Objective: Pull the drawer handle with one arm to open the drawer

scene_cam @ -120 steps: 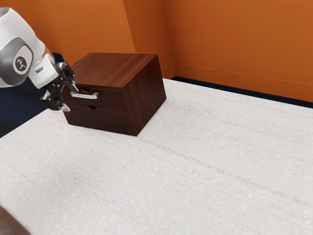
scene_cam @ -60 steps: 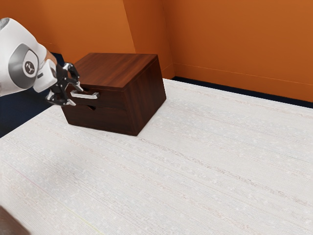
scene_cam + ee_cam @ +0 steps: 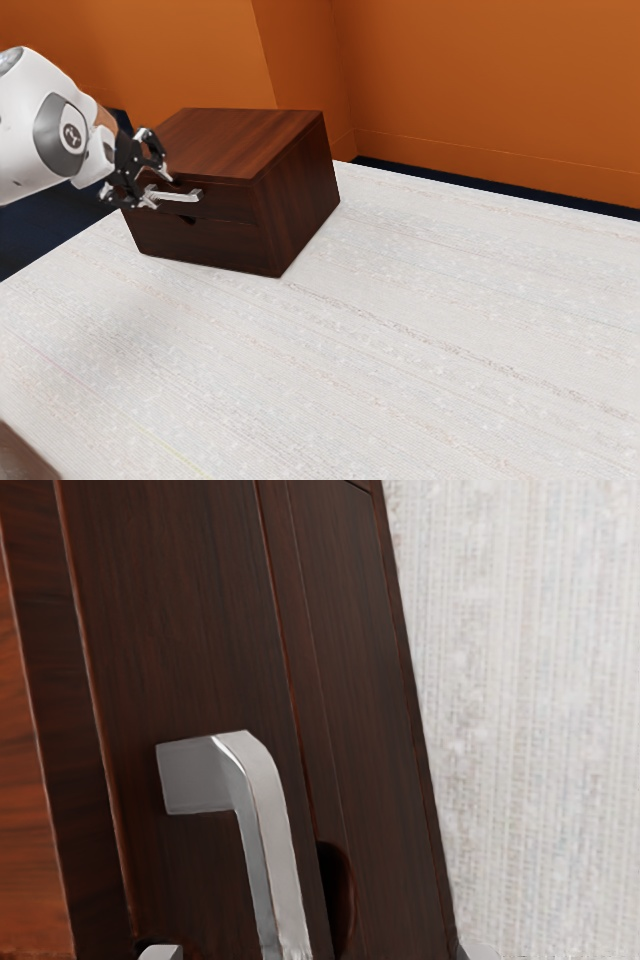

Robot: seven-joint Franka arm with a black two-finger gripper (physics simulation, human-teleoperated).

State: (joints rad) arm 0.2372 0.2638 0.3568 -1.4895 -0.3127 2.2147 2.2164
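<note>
A dark wooden drawer cabinet (image 3: 250,160) stands on the white table (image 3: 400,330) at the exterior view's upper left. Its top drawer front (image 3: 215,200) looks flush with the cabinet and carries a silver bar handle (image 3: 178,196). My black gripper (image 3: 143,186) is at the handle's end nearer the arm, open, with one finger above the bar and one below. In the wrist view the handle (image 3: 255,830) runs down between two fingertips (image 3: 160,950) that stand wide apart against the drawer front (image 3: 180,660), neither touching the bar.
A lower drawer front with a small finger notch (image 3: 340,890) sits beside the top one. Orange walls (image 3: 480,80) rise behind the table. The table stretches wide toward the exterior view's right and front.
My hand has risen and swung in from beside the cabinet's lower front, and its fingers now straddle the handle's end. The cabinet and drawer have not moved.
</note>
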